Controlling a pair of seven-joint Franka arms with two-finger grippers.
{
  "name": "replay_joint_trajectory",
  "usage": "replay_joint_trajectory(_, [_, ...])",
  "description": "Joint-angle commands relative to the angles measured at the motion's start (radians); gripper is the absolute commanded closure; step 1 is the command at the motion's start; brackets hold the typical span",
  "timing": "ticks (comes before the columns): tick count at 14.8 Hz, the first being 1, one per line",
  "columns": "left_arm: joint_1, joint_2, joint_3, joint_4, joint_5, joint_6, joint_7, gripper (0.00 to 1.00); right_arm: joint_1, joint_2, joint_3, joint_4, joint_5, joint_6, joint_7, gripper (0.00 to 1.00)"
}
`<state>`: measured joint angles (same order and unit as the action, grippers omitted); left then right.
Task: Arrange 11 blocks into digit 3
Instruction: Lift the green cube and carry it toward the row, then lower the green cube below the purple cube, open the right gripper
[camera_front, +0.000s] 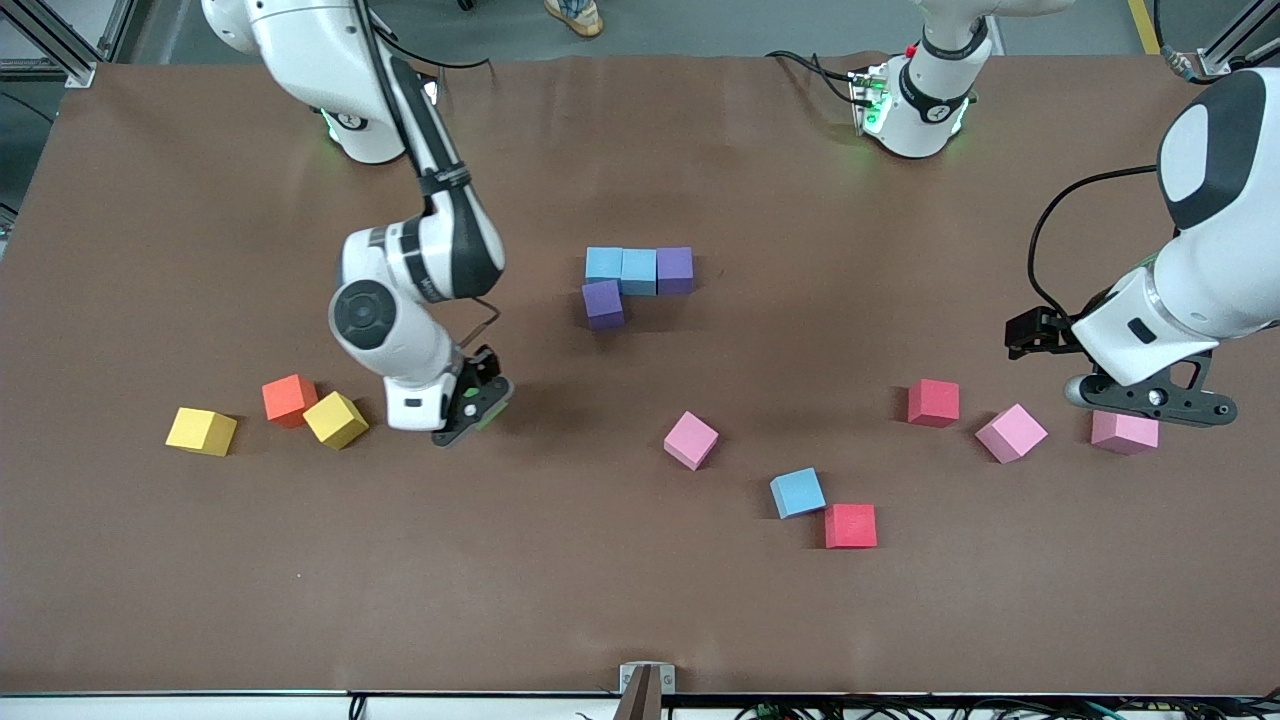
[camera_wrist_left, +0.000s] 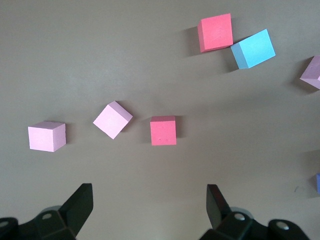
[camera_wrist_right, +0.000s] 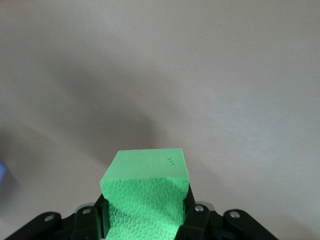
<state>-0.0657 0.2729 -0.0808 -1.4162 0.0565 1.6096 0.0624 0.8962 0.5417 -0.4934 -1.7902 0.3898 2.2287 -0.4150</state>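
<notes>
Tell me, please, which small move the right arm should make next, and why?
Probably carry the small matte green cube, clamped in the right tool, over to the purple cube and set it touching, nearer the front camera: only four cubes are joined yet. The left tool waits open.

Counting fourteen cubes in all: three light blue cubes (camera_front: 604, 263) (camera_front: 639, 271) (camera_front: 797, 492), two purple cubes (camera_front: 675, 269) (camera_front: 603, 304), two red cubes (camera_front: 933, 402) (camera_front: 850, 525), two yellow cubes (camera_front: 201, 431) (camera_front: 335, 419), one orange cube (camera_front: 289, 399), three pink cubes (camera_front: 691, 439) (camera_front: 1011, 432) (camera_front: 1124, 432) and one green cube (camera_wrist_right: 145, 190). Finding thirteen of them resting on the tabletop (camera_front: 640, 620) and one being held off it.
</notes>
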Motion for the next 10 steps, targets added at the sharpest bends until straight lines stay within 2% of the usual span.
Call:
replay_joint_trajectory(1, [0.004,-0.015,-0.005,-0.016,0.000,0.000,0.002,0.00,0.068,0.087,-0.010,0.107,0.020,-0.044,0.262,0.82])
replay_joint_trajectory(5, [0.003,-0.014,-0.004,-0.023,0.002,0.003,0.002,0.00,0.138,0.144,0.010,0.176,0.041,-0.038,0.548,0.82])
replay_joint_trajectory(10, [0.003,-0.014,-0.004,-0.024,0.002,0.003,0.002,0.00,0.176,0.179,0.036,0.181,0.064,0.008,0.673,0.82])
